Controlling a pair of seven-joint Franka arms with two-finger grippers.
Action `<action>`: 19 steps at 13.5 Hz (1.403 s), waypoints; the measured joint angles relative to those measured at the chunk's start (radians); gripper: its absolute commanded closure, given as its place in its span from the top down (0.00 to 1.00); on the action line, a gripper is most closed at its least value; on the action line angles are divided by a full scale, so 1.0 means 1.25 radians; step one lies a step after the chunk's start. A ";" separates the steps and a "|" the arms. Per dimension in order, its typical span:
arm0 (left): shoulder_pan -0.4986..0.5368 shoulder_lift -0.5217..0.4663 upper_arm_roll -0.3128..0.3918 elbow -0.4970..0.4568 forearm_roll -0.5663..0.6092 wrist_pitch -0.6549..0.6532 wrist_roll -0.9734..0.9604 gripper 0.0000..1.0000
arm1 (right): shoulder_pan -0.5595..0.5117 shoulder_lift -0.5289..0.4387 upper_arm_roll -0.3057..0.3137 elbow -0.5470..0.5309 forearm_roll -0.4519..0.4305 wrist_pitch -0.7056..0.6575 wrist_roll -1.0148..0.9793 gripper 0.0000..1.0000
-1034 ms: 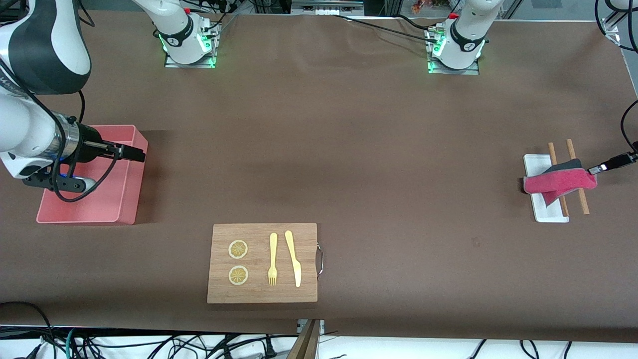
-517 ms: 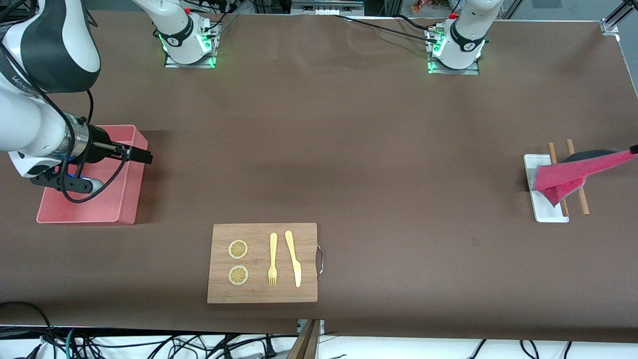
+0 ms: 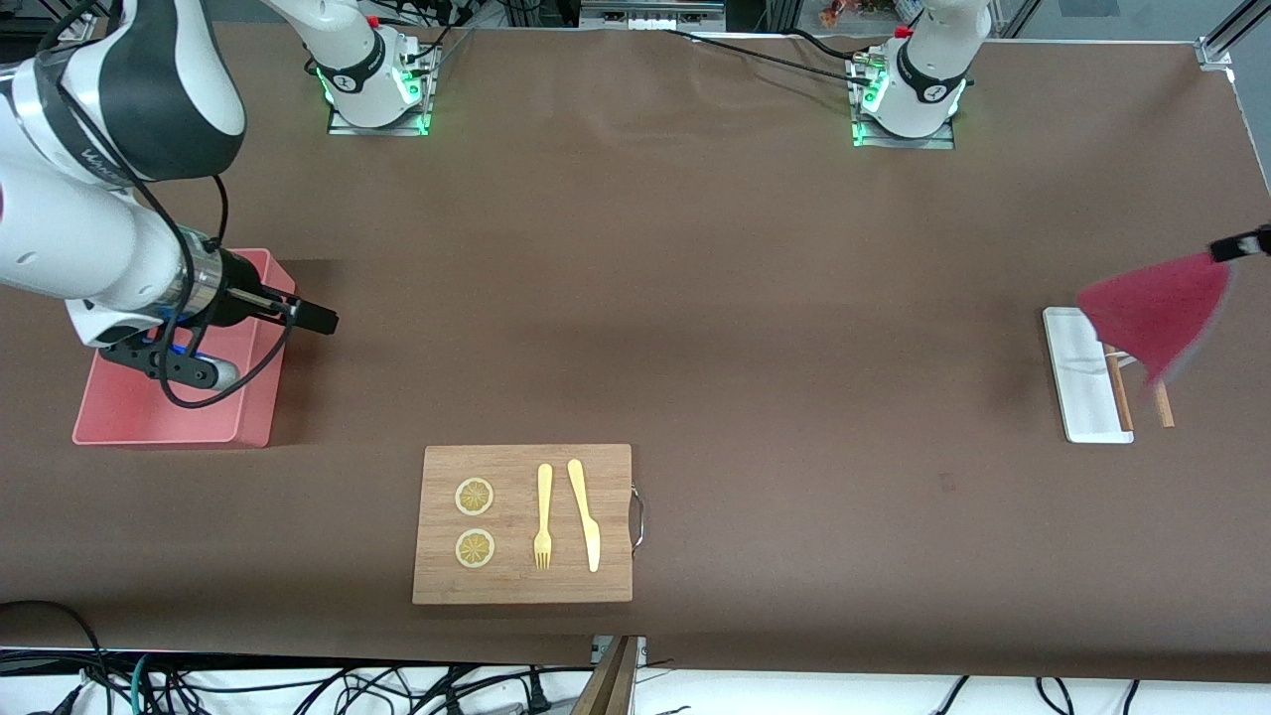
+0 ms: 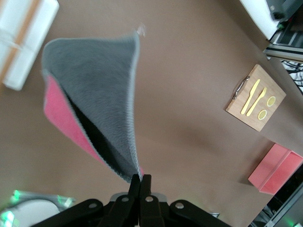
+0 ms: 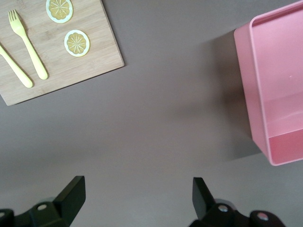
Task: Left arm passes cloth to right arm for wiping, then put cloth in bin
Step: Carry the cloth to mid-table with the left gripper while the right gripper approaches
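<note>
The left gripper [image 4: 140, 182] has its fingers clamped on a corner of the cloth [image 3: 1157, 313], which hangs in the air over the white tray [image 3: 1077, 382] at the left arm's end of the tabletop. The right gripper [image 5: 137, 189], fingers wide apart, is over bare tabletop just beside the bin [image 3: 149, 407], so the handover, wiping and binning all appear left to do. The front view cuts off most of the left arm, and the swinging cloth is blurred there.

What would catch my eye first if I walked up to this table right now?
Most striking is the cloth, magenta on one face and grey on the other, dangling in the air from the left arm's shut end effector over the white tray. At the right arm's end of the table, the right end effector hangs open beside the pink bin. Nearer the front camera lies a wooden cutting board.
</note>
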 measured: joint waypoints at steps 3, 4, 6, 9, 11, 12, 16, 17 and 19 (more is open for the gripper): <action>-0.163 -0.013 -0.033 0.034 0.000 0.017 -0.151 0.00 | 0.020 0.007 0.000 0.000 0.048 0.025 0.069 1.00; -0.218 -0.013 -0.040 0.042 0.000 0.041 -0.164 0.00 | 0.027 0.009 0.000 0.000 0.055 0.040 0.090 1.00; -0.323 -0.011 -0.044 0.046 0.000 0.099 -0.168 0.00 | 0.045 0.015 0.000 0.000 0.059 0.062 0.124 1.00; -0.479 0.014 -0.046 0.052 0.000 0.211 -0.151 0.00 | 0.080 0.026 0.001 0.000 0.062 0.113 0.181 1.00; -0.571 0.042 -0.046 0.060 0.000 0.316 -0.145 0.00 | 0.107 0.036 0.001 0.000 0.063 0.155 0.226 1.00; -0.604 0.056 -0.047 0.064 0.000 0.365 -0.129 0.00 | 0.121 0.042 0.001 0.000 0.063 0.178 0.244 1.00; -0.688 0.087 -0.048 0.074 0.000 0.460 -0.057 0.00 | 0.170 0.065 0.002 0.000 0.063 0.236 0.319 1.00; -0.700 0.088 -0.048 0.076 0.000 0.462 -0.037 0.00 | 0.180 0.069 0.002 0.000 0.063 0.244 0.330 1.00; -0.709 0.088 -0.048 0.081 -0.009 0.463 0.031 0.00 | 0.191 0.074 0.002 0.000 0.063 0.261 0.344 1.00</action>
